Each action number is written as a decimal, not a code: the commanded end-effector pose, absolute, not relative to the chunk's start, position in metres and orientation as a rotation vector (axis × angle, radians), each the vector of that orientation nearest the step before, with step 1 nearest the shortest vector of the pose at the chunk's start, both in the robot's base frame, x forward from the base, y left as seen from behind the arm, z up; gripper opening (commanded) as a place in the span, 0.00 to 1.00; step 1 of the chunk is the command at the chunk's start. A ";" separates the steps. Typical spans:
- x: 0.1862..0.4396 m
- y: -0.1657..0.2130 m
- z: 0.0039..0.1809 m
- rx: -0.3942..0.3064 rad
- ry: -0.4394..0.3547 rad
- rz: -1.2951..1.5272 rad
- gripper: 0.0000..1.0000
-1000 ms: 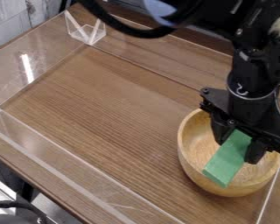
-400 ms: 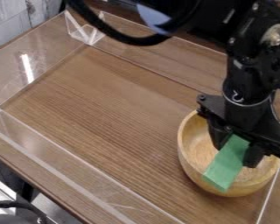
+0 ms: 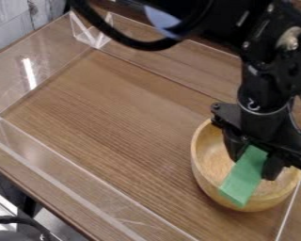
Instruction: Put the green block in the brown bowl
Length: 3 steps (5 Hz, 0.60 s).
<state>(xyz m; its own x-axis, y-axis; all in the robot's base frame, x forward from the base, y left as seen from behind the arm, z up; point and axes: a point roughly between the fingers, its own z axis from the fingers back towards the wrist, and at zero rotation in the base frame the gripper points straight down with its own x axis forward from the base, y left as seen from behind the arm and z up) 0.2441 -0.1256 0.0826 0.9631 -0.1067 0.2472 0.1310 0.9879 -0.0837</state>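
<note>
wood-grain table [image 3: 109, 104] with clear walls; end effector [image 3: 261, 155] grasping green block [image 3: 246, 178] inside brown bowl [image 3: 211, 179].

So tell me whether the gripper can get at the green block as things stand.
Probably yes. The gripper hangs right over the brown bowl, its fingers on either side of the green block's upper end, which leans tilted inside the bowl. Nothing stands between them; whether it actually grips the block is unclear.

Lab: clear acrylic walls [image 3: 40, 66] enclose wooden table [image 3: 102, 113].
</note>
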 end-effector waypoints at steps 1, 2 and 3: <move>0.250 -0.125 0.090 -0.117 -0.278 -0.104 0.00; 0.251 -0.123 0.088 -0.119 -0.275 -0.096 0.00; 0.252 -0.122 0.086 -0.121 -0.272 -0.090 0.00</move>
